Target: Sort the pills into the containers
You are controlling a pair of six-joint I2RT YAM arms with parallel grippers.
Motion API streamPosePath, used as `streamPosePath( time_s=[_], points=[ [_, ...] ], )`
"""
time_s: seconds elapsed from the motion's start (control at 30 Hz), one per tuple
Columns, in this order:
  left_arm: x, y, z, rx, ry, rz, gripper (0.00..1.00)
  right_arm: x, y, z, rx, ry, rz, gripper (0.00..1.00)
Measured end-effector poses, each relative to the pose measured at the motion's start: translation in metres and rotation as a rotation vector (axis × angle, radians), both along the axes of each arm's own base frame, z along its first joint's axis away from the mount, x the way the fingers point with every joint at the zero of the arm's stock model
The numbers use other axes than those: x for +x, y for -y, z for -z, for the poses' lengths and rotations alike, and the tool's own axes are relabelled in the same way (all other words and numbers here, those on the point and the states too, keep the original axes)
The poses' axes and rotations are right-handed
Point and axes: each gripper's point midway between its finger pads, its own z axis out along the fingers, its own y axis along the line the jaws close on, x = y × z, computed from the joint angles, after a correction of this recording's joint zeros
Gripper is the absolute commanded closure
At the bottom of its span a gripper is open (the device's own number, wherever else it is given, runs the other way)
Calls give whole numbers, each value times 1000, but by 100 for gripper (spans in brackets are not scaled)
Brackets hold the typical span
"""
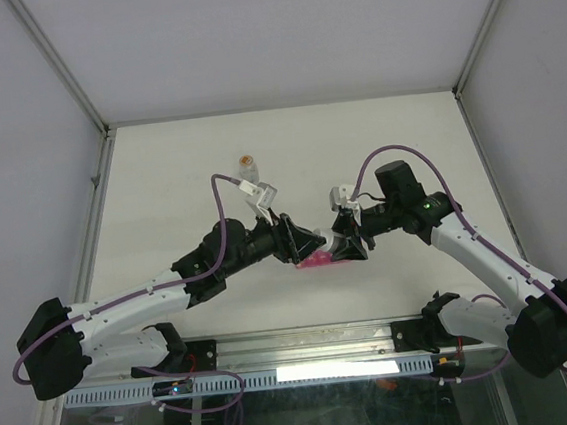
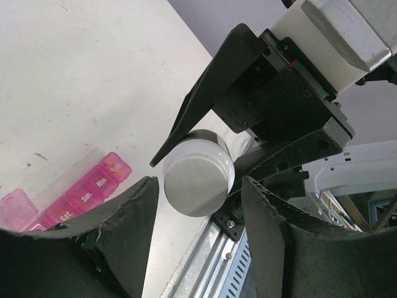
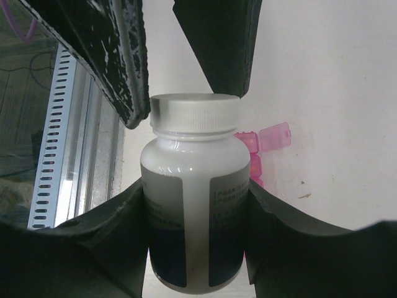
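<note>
Right gripper (image 3: 195, 194) clamped on white-capped bottle (image 3: 193, 236). Left gripper (image 2: 198, 183) straddles the cap (image 3: 195, 108); gripping or not, cannot tell. Pink organiser (image 1: 317, 260) at their six o'clock.

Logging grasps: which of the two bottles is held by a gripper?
The white-capped white plastic bottle with a dark label, clamped in the right gripper; the small clear bottle with orange-brown contents sits untouched farther back.
</note>
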Motion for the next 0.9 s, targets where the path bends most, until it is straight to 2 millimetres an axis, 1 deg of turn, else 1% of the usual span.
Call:
streamPosePath(
  time_s=[0.13,0.2,0.23,0.27,0.3,0.37,0.43,0.53,0.67,0.9],
  points=[
    [-1,1,0,1,-2,9,44,0,0,0,0,0,0,100],
    [-2,4,1,3,-5,18,47,0,0,0,0,0,0,100],
    [-2,5,2,6,-7,25,50,0,0,0,0,0,0,100],
    [-2,6,3,9,-10,30,59,0,0,0,0,0,0,100],
    [-2,7,4,12,-12,33,66,0,0,0,0,0,0,100],
    [-2,8,8,20,-15,34,74,0,1,1,-4,0,3,100],
    [-1,8,7,22,-9,34,79,1,1,1,-5,-2,4,100],
    [-1,8,7,27,4,43,83,0,0,1,-3,-2,2,100],
    [-4,7,5,43,100,135,89,-1,0,0,2,-4,-4,100],
    [-9,11,16,75,414,434,89,-6,3,5,-21,-40,-2,100]
  ],
)
